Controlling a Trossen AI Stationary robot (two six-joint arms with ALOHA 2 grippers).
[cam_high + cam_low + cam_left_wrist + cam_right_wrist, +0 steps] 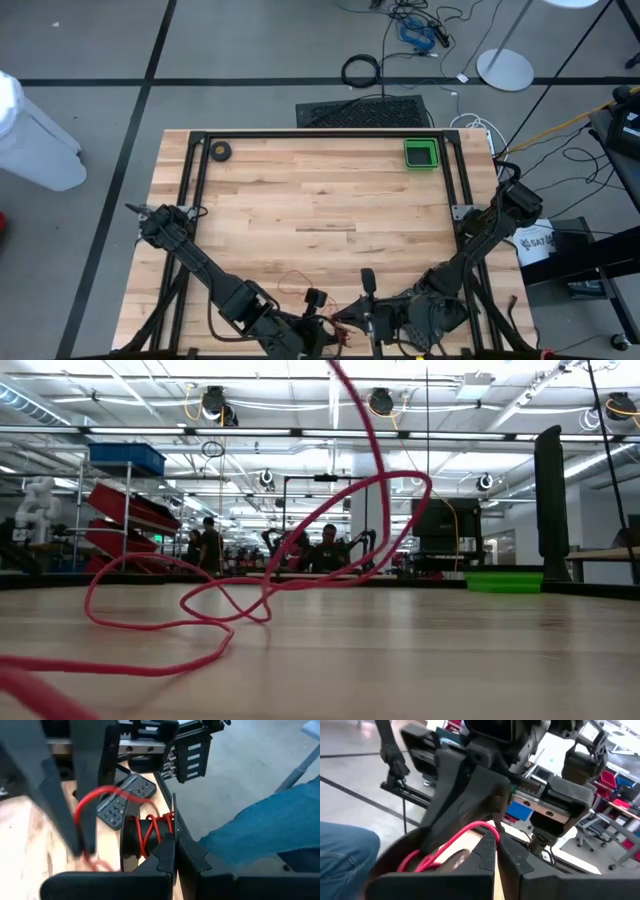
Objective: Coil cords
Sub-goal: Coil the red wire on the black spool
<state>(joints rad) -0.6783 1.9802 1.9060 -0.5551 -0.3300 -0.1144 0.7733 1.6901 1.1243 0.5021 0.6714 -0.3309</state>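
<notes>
Wooden table (320, 200) carries both arms crowded at its near edge. Near centre, the left gripper (172, 837) has its fingers pressed together on the rim of a dark spool, red wire wound on it. Beside it, the right gripper (496, 851) pinches a red strand, fingers closed. A green tray (421, 154) sits far right.

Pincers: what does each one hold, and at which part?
Both pincers are shut: the left pincer on the rim of the dark spool, the right pincer on a loop of the red cord.
</notes>
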